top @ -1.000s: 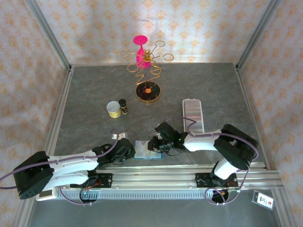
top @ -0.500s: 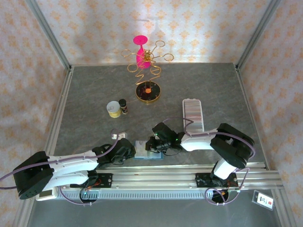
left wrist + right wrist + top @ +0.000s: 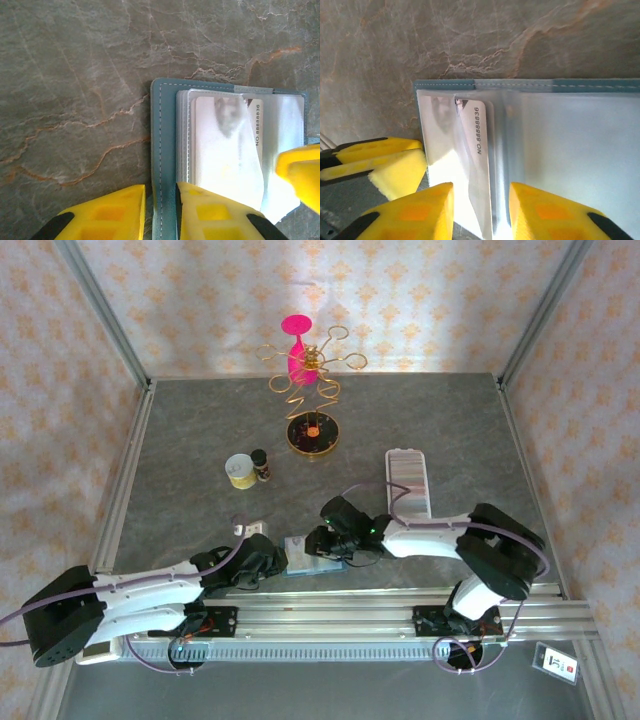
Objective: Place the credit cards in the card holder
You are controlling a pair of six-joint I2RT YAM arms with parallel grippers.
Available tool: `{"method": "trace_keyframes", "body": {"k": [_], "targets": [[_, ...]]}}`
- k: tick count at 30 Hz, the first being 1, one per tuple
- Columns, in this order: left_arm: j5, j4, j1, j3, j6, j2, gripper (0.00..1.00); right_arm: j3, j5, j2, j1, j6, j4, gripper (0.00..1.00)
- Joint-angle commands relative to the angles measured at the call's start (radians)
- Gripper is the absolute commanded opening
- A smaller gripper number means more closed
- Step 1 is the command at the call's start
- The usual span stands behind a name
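Observation:
A teal wallet [image 3: 310,560] lies open near the table's front edge, its clear sleeves [image 3: 570,150] facing up. A pale credit card [image 3: 220,150] printed with a number sits tilted in one sleeve [image 3: 477,135]. My left gripper [image 3: 161,192] [image 3: 272,558] is open, its fingers straddling the wallet's teal left edge [image 3: 162,150] with a slim gap. Just right of it, my right gripper [image 3: 481,189] [image 3: 322,542] is open over the sleeve with the card, touching neither side. A long ridged clear tray lies behind the right arm.
A gold wire stand [image 3: 310,370] with a pink top rises at the back on a round base [image 3: 313,433]. A small cup [image 3: 239,470] and a dark bottle [image 3: 260,465] stand left of centre. A small pale object [image 3: 247,527] lies behind the left gripper. A metal rail [image 3: 380,610] runs along the front.
Both grippers' jaws have parted over the wallet. The right gripper has shifted slightly left, and the left arm's elbow has shifted a little.

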Motion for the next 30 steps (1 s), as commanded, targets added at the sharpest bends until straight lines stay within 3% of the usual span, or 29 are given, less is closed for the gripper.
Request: {"method": "trace_keyframes", "body": {"k": [1,8,30], "targets": [[-0.003,-0.05,-0.005,-0.004,-0.009,-0.016,0.27,-0.034,0.09,-0.093,0.006,0.008,-0.108,0.38],[0.01,-0.028,-0.005,0.022,0.01,-0.006,0.32,-0.13,0.182,-0.201,0.006,0.065,-0.144,0.46],[0.037,0.014,-0.006,0.019,0.02,0.036,0.35,-0.128,0.132,-0.144,0.028,0.064,-0.071,0.46]]}}
